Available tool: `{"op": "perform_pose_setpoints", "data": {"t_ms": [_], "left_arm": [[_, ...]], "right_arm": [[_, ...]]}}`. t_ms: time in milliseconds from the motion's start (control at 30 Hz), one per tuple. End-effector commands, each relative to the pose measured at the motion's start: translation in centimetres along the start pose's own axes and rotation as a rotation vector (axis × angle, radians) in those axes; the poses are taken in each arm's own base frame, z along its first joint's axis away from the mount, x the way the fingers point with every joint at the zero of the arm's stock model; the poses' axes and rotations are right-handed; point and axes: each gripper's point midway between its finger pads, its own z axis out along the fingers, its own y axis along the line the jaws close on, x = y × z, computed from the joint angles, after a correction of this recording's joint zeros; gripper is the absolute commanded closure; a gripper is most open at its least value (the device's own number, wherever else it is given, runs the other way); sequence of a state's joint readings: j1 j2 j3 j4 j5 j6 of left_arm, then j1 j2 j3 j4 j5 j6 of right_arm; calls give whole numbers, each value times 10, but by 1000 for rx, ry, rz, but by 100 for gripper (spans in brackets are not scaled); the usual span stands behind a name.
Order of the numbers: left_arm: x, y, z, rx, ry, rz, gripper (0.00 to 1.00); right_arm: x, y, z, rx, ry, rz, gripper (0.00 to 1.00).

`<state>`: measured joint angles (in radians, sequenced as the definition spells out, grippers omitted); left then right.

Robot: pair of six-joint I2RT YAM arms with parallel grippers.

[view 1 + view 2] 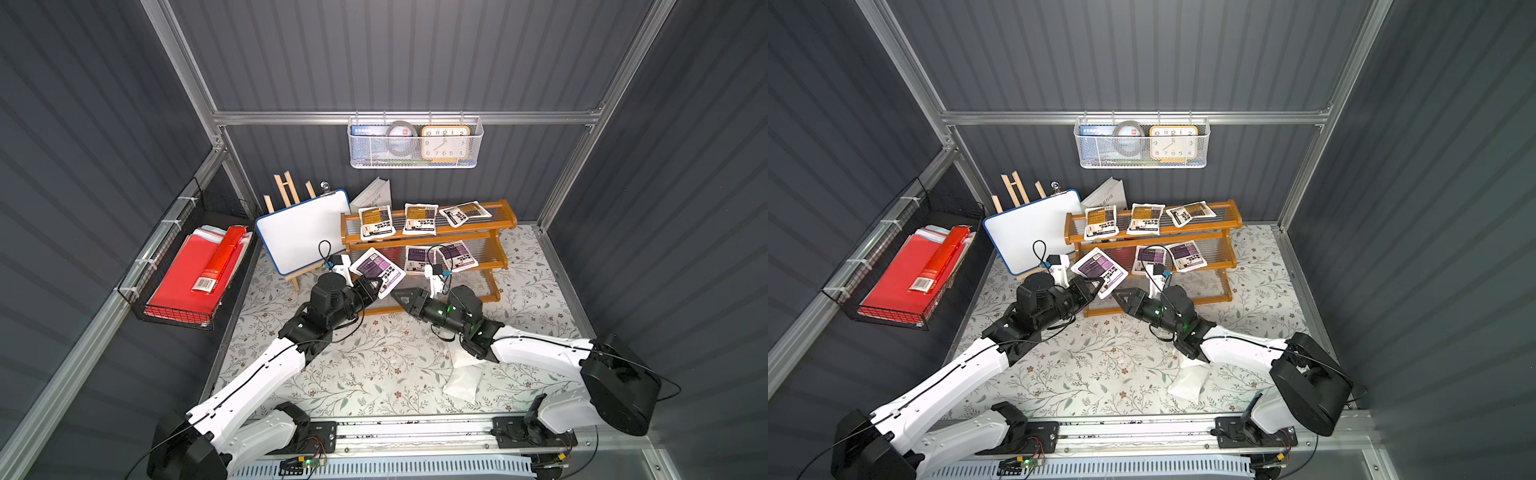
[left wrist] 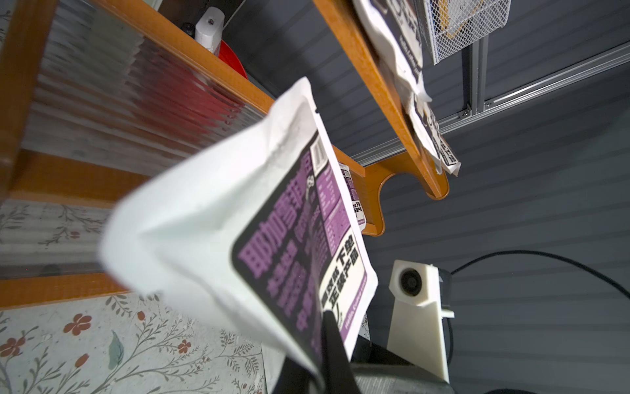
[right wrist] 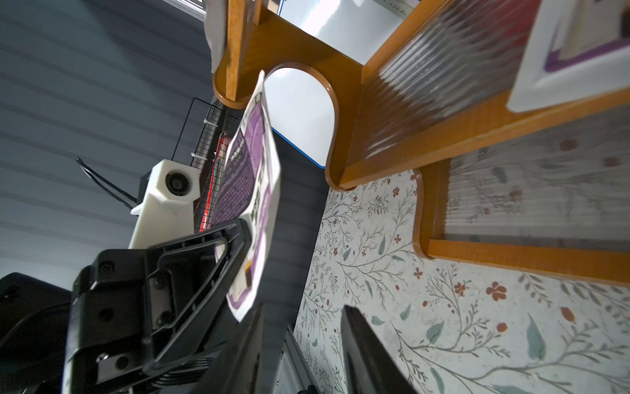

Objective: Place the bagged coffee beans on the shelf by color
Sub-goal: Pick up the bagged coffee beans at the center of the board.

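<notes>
Centre frame in both top views, the left gripper (image 1: 375, 287) pinched a purple-labelled pouch (image 1: 377, 268) by its lower edge, holding it tilted just in front of the shelf (image 1: 509, 219) — whose middle tier carried two purple pouches (image 1: 415, 257). The right wrist view showed the right gripper (image 3: 303, 341) with jaws parted and empty beside that pouch; only the left wrist view showed its creased white back.

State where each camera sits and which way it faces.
Top views: high at the front, looking down on the shelf; left claw and right claw show.
Left wrist: behind the left claw, looking along it at the purple pouch it clamps.
Right wrist: behind the open right claw, looking past it at shelf and left claw.
Shared: all show purple pouch and shelf.
</notes>
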<state>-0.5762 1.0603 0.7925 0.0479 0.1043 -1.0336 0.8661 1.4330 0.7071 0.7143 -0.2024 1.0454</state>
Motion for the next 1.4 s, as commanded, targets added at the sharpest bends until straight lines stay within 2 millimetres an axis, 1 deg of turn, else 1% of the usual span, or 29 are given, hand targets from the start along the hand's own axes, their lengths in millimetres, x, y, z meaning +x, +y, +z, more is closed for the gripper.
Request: {"op": "perform_pose_setpoints", "data": {"t_ms": [0, 67, 267, 333, 533, 800, 833, 900, 933, 967, 1067, 1167, 1200, 1267, 1300, 1367], "left_arm": [[-1, 9, 0, -20, -19, -11, 100], [-1, 13, 0, -33, -25, -16, 100], [-2, 12, -1, -30, -27, -14, 100], [-2, 10, -2, -21, -28, -12, 100], [-1, 8, 0, -10, -21, -6, 100], [-1, 8, 1, -14, -13, 3, 100], [-1, 8, 1, -13, -12, 3, 100], [0, 9, 1, -16, -11, 3, 100], [0, 9, 1, -17, -10, 3, 100], [-1, 9, 1, -20, -13, 4, 100], [-5, 12, -1, -50, -34, 3, 100], [-13, 19, -9, -91, -86, -21, 81], [-16, 23, -13, -110, -107, -33, 73], [-22, 29, -20, -149, -147, -43, 62], [-26, 32, -25, -172, -170, -43, 57], [-33, 38, -35, -220, -213, -40, 54]], "right_arm": [[-7, 23, -2, -61, -12, -20, 58], [-7, 24, -5, -58, -12, -21, 59], [-10, 24, -12, -32, -23, -38, 58], [-9, 22, -10, -25, -20, -44, 59], [-11, 21, 3, -26, -17, -65, 59], [-19, 33, 31, -74, -13, -101, 60], [-21, 33, 33, -77, -16, -102, 61], [-21, 34, 36, -84, -16, -102, 69], [-21, 33, 37, -85, -14, -100, 74], [-21, 33, 37, -88, -13, -98, 82], [-18, 32, 38, -92, -4, -91, 99], [-15, 23, 38, -69, 6, -74, 100], [-15, 20, 38, -56, -4, -65, 100], [-19, 16, 39, -47, -31, -57, 100], [-23, 15, 40, -41, -48, -53, 100], [-29, 13, 42, -22, -78, -44, 100]]}}
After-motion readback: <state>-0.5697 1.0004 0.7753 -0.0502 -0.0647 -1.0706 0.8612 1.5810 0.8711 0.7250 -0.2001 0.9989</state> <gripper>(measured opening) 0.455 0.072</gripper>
